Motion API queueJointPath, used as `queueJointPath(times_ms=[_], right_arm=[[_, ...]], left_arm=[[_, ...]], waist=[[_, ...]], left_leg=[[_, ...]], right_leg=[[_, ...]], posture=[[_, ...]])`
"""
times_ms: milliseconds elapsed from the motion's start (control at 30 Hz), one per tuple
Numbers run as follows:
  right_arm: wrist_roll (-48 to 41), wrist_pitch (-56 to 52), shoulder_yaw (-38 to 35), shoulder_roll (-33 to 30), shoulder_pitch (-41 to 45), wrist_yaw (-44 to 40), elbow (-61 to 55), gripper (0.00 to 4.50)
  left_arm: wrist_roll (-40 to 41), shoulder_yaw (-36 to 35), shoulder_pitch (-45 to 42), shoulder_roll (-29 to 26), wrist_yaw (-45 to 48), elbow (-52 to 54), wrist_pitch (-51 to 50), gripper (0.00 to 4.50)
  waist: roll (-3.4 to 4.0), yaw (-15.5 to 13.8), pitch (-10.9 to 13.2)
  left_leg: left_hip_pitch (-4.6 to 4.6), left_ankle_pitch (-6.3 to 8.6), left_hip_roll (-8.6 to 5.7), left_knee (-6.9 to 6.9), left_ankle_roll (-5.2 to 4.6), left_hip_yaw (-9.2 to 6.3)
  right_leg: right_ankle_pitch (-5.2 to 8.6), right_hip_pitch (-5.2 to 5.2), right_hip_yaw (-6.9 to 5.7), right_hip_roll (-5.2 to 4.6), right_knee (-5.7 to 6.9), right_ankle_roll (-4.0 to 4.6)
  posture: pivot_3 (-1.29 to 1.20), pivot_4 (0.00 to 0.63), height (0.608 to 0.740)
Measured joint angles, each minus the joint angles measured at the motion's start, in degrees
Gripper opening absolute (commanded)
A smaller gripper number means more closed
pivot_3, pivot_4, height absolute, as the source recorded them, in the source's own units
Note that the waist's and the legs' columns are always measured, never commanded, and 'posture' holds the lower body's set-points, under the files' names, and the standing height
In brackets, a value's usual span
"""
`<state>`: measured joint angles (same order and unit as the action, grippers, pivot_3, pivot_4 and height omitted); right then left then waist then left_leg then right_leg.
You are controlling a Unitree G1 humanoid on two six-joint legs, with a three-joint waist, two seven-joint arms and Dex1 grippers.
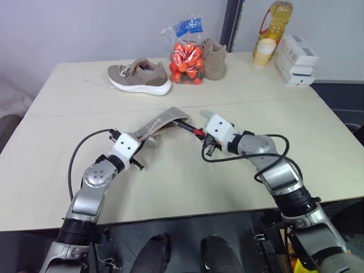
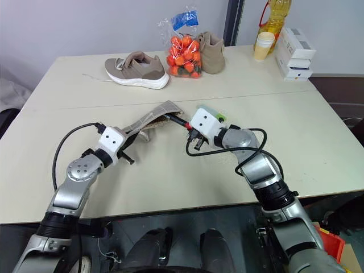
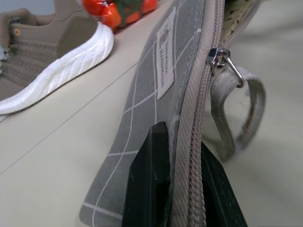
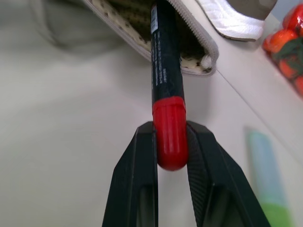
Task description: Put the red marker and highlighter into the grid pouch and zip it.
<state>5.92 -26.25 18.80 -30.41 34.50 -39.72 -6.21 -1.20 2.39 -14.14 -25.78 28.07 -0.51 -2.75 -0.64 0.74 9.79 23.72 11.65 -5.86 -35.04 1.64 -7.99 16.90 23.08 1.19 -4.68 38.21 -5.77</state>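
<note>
The task looks to be in its first half, with the red marker [image 4: 166,90] going in and everything else still to do. The left tool [image 3: 177,189] is clamped tight on the near end of the grid pouch [image 3: 147,99], pinching the fabric beside the zipper and holding the pouch lifted off the table [image 1: 170,182] at a slant, its far end raised toward the middle of the scene. The pouch mouth gapes open, its dotted lining showing, and the zipper pull [image 3: 222,61] sits close to the held end, so no zipping has begun. The right tool [image 4: 170,142] grips the marker by its red cap, fingers narrow around it, and the black barrel already reaches into the open mouth; the cap end is still outside, so I judge the marker only partly inserted. The highlighter [image 4: 267,182] lies on the table just behind the right tool, untouched. Left to do: push the marker fully in and let go, fetch the highlighter and slide it in, then draw the zipper shut.
</note>
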Motion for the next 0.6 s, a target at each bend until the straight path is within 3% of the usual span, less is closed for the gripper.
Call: queueJointPath(times_ms=[133, 333, 367, 533, 600], right_arm=[[9.0, 11.6, 7.6, -5.6, 4.2, -4.3, 0.1, 0.29], [15.8, 18.9, 10.6, -4.9, 6.0, -5.7, 2.4, 0.29], [16.5, 19.3, 10.6, -4.2, 6.2, -5.9, 2.9, 1.34], [16.7, 19.8, 10.1, -2.0, 6.0, -6.1, 3.1, 3.67], [15.0, 19.5, 8.1, -1.8, 5.3, -6.1, 2.7, 3.67]], left_arm=[[0.6, 1.5, 0.1, -2.9, 6.0, 0.2, 3.4, 0.00], [0.6, 1.7, -0.2, -4.6, 10.1, 0.2, 4.1, 0.00], [0.6, 1.7, -0.2, -4.6, 10.3, 0.2, 4.0, 0.00], [0.6, 1.7, -0.2, -4.0, 9.5, 0.5, 3.2, 0.00], [0.5, 1.5, -0.2, -3.3, 8.1, 0.6, 2.6, 0.00]], waist=[[0.00, 0.3, 0.0], [0.00, 0.1, 0.0], [0.00, 0.1, 0.0], [0.00, 0.0, 0.0], [0.00, 0.0, 0.0]], left_leg=[[0.00, 0.00, 0.02, 0.03, 0.00, 0.04], [0.00, 0.00, 0.04, 0.00, 0.00, 0.03], [0.00, 0.00, 0.04, 0.00, 0.00, 0.03], [0.00, 0.00, 0.04, 0.00, 0.00, 0.03], [0.00, 0.00, 0.04, -0.01, 0.00, 0.02]], right_leg=[[0.00, 0.01, -0.04, 0.01, -0.04, 0.00], [0.00, -0.02, -0.04, 0.01, -0.04, 0.00], [0.00, -0.02, -0.04, 0.01, -0.04, 0.00], [0.00, -0.01, -0.02, 0.01, -0.04, 0.00], [0.00, -0.03, -0.02, 0.01, -0.04, 0.00]], posture=[[0.00, 0.150, 0.740], [0.00, 0.150, 0.740], [0.00, 0.150, 0.740], [0.00, 0.150, 0.740], [0.00, 0.150, 0.740]])
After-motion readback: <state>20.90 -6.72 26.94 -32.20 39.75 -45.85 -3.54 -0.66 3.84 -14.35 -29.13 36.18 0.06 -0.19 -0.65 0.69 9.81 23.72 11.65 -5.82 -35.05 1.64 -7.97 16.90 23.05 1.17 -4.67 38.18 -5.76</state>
